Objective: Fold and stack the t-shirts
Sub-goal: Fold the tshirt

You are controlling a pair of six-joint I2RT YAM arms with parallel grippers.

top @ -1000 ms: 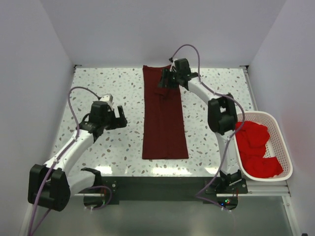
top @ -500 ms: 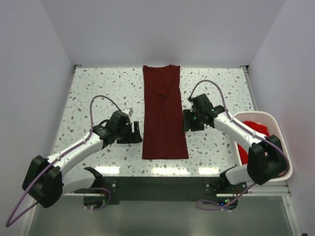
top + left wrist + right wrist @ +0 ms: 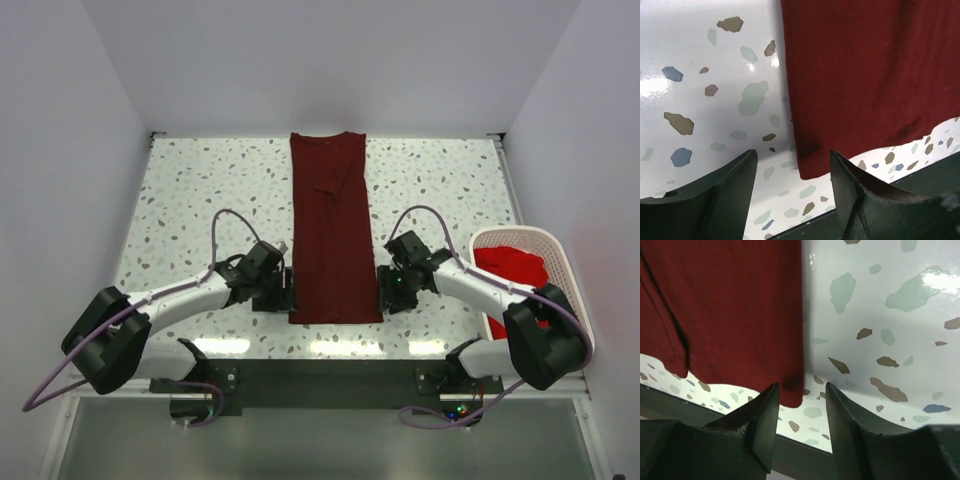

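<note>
Maroon t-shirt [image 3: 335,230]: long folded strip, lying flat.
Left gripper [image 3: 287,293]: open, empty, astride near-left corner.
Right gripper [image 3: 386,293]: open, empty, astride near-right corner.
Basket [image 3: 512,231]: red t-shirts [image 3: 515,275], far right.

Speckled terrazzo tabletop [image 3: 200,190], plain white walls [image 3: 330,60] on three sides

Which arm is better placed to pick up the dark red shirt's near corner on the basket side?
The right arm. Its open jaws frame that corner of the maroon shirt, low over the table. The left arm sits at the opposite near corner, across the shirt's width.
</note>
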